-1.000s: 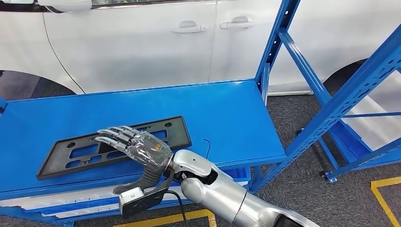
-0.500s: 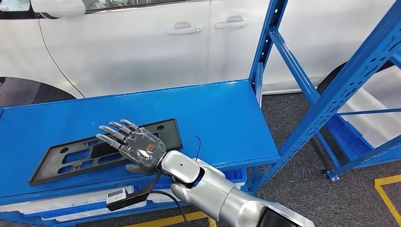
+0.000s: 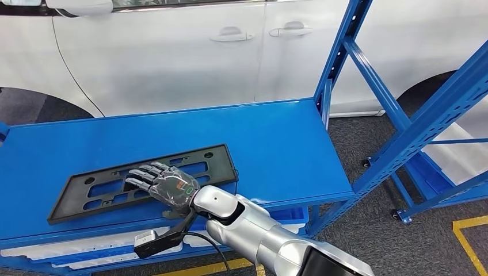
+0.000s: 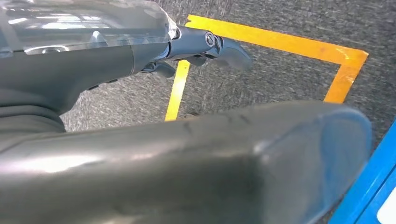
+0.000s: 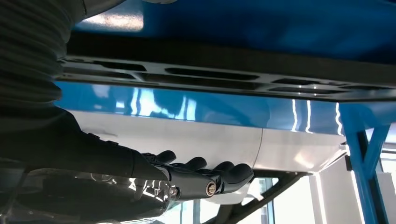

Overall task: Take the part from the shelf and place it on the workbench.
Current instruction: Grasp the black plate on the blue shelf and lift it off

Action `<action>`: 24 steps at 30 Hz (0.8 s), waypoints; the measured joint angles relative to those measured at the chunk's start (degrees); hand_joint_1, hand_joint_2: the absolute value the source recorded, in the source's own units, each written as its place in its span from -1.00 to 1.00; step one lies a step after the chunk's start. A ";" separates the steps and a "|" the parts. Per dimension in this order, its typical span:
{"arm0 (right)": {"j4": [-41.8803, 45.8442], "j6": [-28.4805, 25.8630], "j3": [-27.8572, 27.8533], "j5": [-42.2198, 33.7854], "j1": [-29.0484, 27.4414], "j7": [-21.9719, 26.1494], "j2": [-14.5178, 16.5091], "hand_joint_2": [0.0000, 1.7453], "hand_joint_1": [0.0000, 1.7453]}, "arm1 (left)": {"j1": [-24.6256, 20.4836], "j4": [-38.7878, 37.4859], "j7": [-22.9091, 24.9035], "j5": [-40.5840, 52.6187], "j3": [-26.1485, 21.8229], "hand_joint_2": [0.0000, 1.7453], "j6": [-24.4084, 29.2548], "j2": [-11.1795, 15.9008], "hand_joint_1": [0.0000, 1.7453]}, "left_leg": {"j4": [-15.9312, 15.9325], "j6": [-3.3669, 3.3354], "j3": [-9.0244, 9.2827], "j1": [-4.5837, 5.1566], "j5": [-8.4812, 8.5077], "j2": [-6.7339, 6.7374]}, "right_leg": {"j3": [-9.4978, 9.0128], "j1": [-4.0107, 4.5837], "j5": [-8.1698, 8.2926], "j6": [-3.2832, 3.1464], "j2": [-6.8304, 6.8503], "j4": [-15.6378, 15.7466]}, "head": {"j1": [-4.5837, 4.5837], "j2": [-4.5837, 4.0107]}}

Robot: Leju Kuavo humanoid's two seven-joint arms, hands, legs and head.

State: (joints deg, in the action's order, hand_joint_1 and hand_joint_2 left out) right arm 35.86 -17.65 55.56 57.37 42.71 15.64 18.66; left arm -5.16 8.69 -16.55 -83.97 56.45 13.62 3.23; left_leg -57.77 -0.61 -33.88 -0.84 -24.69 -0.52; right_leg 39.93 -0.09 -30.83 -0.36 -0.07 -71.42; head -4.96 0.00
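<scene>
The part is a long black plate (image 3: 221,167) with cut-outs, lying flat on the blue workbench top (image 3: 276,144), towards its front left. My right hand (image 3: 167,187) reaches in from below and hovers over the plate's middle, palm down and fingers stretched out side by side. In the right wrist view a gap shows between my right hand (image 5: 187,179) and the plate (image 5: 261,63), so it holds nothing. My left hand (image 4: 140,46) hangs over grey floor with nothing in it.
A white car (image 3: 172,57) stands close behind the bench. Blue shelf uprights and braces (image 3: 426,123) rise at the right. A small camera unit on a cable (image 3: 152,241) hangs under my right wrist by the bench's front edge. Yellow floor tape (image 3: 469,236) runs at the lower right.
The view swayed a little. My right hand has sunk lower and flatter over the plate. The plate has kept its place on the bench.
</scene>
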 joint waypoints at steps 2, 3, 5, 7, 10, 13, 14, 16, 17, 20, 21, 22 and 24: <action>-0.96 0.44 0.02 -0.14 0.24 0.13 0.42 1.00 -1.00 | -0.07 0.01 -0.02 0.00 0.25 -1.00 0.03 -0.04 -1.00 | -0.03 0.13 0.12 0.31 -0.07 -0.05 | -3.76 0.41 3.79 -1.14 0.06 8.24 | 0.00 0.00; -1.36 0.60 0.08 -0.16 0.37 0.16 0.63 1.00 -1.00 | -0.12 0.01 -0.04 0.00 0.33 -1.00 0.03 -0.06 -1.00 | -0.04 0.29 0.11 0.39 -0.10 -0.04 | -5.05 0.62 4.72 -1.49 0.12 11.08 | 0.00 0.00; -2.18 0.93 0.45 -0.15 0.59 0.10 0.92 1.00 -1.00 | -0.13 0.01 -0.11 0.00 0.42 -1.00 0.03 -0.09 -1.00 | 0.00 0.83 0.07 0.38 -0.13 0.06 | -5.79 0.89 4.90 -1.69 0.14 12.89 | 0.00 0.00; -2.87 1.04 1.04 -0.04 0.66 -0.21 1.05 1.00 -1.00 | -0.11 0.00 -0.22 0.00 0.49 -1.00 0.04 0.02 -1.00 | -0.05 1.45 0.15 0.28 -0.29 0.17 | -6.08 0.67 5.24 -1.84 0.08 13.51 | 0.00 0.00; -3.61 0.59 2.19 0.17 0.94 -1.01 1.10 1.00 -1.00 | -0.13 0.01 -0.34 0.00 0.61 -1.00 -0.01 0.15 -1.00 | -5.73 2.23 -2.21 0.09 -3.81 0.24 | -6.70 0.18 5.63 -2.23 0.29 14.43 | 0.00 0.00; -4.53 -0.31 3.54 0.15 0.87 -1.94 1.10 1.00 -1.00 | 0.04 -0.01 -0.34 0.00 0.67 -1.00 0.03 0.17 -1.00 | -15.51 2.95 -6.81 -0.22 -7.59 0.25 | -6.73 0.21 5.56 -2.37 0.36 14.38 | 0.00 0.00; -4.80 -0.62 3.99 0.07 0.81 -2.28 1.10 1.00 -1.00 | 0.10 -0.02 -0.33 0.00 0.68 -1.00 0.07 0.20 -1.00 | -15.47 3.15 -6.83 -0.34 -6.86 0.26 | -6.74 0.18 5.50 -2.32 0.34 14.29 | 0.00 0.00; -5.10 -1.15 4.79 -0.11 0.81 -2.95 1.10 1.00 -1.00 | 0.10 -0.01 -0.33 0.00 0.69 -1.00 0.12 0.30 -1.00 | -9.13 3.41 -3.80 -0.63 -3.04 0.32 | -6.78 0.03 5.20 -2.02 0.27 13.88 | 0.00 0.00; -5.17 -1.38 5.17 -0.19 0.85 -3.33 1.10 1.00 -1.00 | 0.04 -0.01 -0.33 0.00 0.70 -1.00 0.11 0.32 -1.00 | -5.25 3.43 -1.89 -0.68 -1.61 0.32 | -6.72 0.08 4.97 -1.74 0.23 13.56 | 0.00 0.00; -5.24 -1.86 6.51 -0.44 0.98 -4.94 1.10 1.00 -1.00 | -0.10 0.00 -0.30 0.00 0.81 -1.00 0.03 0.34 -1.00 | -0.53 2.35 0.27 -0.46 -0.69 0.10 | -6.31 0.42 4.68 -0.94 0.12 12.92 | 0.01 0.00; -5.24 -1.91 7.06 -0.60 1.02 -5.58 1.10 1.00 -1.00 | -0.07 0.00 -0.28 0.00 0.88 -1.00 0.00 0.34 -1.00 | -0.49 1.83 0.20 -0.44 -0.57 0.04 | -6.24 0.41 4.71 -0.72 0.10 12.90 | 0.01 0.00; -5.23 -1.93 7.59 -0.74 1.05 -6.15 1.10 1.00 -1.00 | -0.05 0.00 -0.27 0.00 0.98 -1.00 -0.03 0.33 -1.00 | -0.40 1.47 0.19 -0.49 -0.49 0.06 | -6.19 0.34 4.58 -0.43 0.09 12.78 | 0.01 0.00; -5.19 -1.91 8.53 -0.95 1.19 -7.24 1.10 1.00 -1.00 | -0.11 0.01 -0.26 0.01 1.17 -1.00 -0.05 0.31 -1.00 | -0.18 0.72 0.25 -0.64 -0.31 0.11 | -5.19 0.16 2.94 0.13 0.09 10.52 | 0.01 0.00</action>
State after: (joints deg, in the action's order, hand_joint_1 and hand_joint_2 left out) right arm 30.67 -19.56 64.09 56.42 43.90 8.41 19.76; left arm -5.27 8.70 -16.81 -83.97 57.62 13.57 3.55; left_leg -57.95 0.11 -33.63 -1.47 -24.99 -0.41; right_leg 34.74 0.07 -27.89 -0.23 0.02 -60.90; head -4.95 0.00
